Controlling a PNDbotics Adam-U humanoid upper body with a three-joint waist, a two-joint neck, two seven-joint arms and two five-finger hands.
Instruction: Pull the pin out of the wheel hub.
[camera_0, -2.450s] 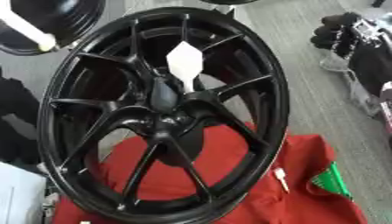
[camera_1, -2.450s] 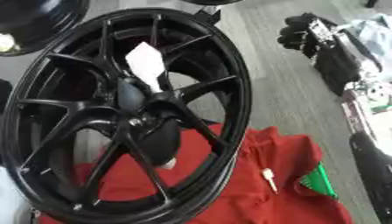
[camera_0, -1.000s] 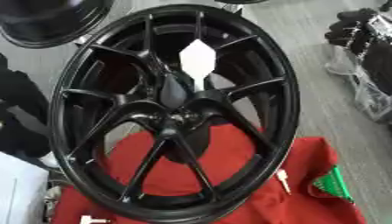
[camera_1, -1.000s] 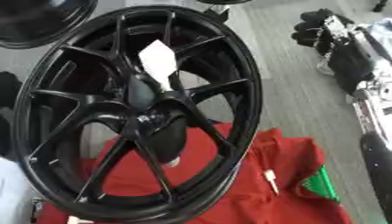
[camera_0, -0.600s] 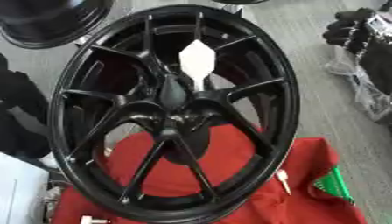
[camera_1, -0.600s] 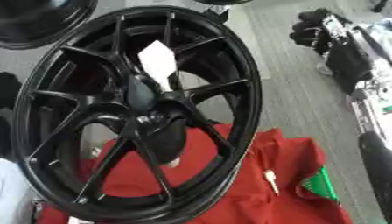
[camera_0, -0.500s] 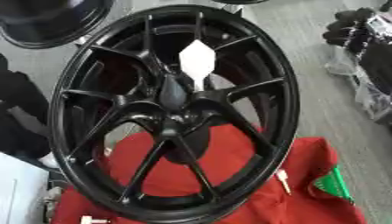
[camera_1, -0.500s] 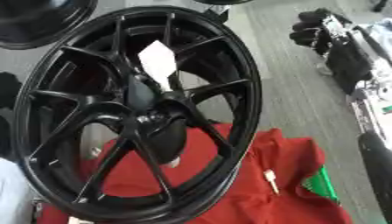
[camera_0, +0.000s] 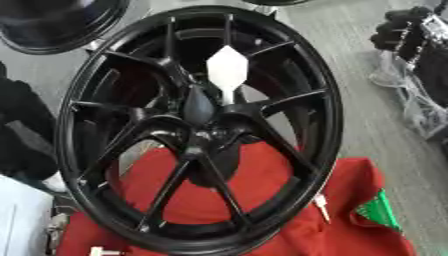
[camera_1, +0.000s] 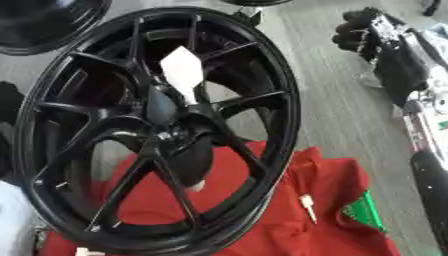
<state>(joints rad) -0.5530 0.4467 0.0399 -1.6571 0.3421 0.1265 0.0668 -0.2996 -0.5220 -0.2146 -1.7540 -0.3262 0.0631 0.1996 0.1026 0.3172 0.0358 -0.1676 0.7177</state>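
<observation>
A large glossy black multi-spoke alloy wheel (camera_0: 197, 130) stands tilted on a red cloth (camera_0: 271, 210) at the near edge of the grey surface (camera_1: 337, 115). A white pin with a flat hexagonal head (camera_0: 227, 72) sticks up from the wheel's centre hub (camera_0: 199, 125). The right hand (camera_1: 367, 30), black, shows at the far right corner; whether its fingers are curled I cannot tell. A second small white pin (camera_1: 307, 206) lies on the cloth, beside a green patch (camera_1: 359, 212).

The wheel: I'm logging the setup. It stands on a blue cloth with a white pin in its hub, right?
Not quite: the cloth is red, not blue, as the left eye view shows. The black wheel does stand on it, with a white pin in its hub.
</observation>
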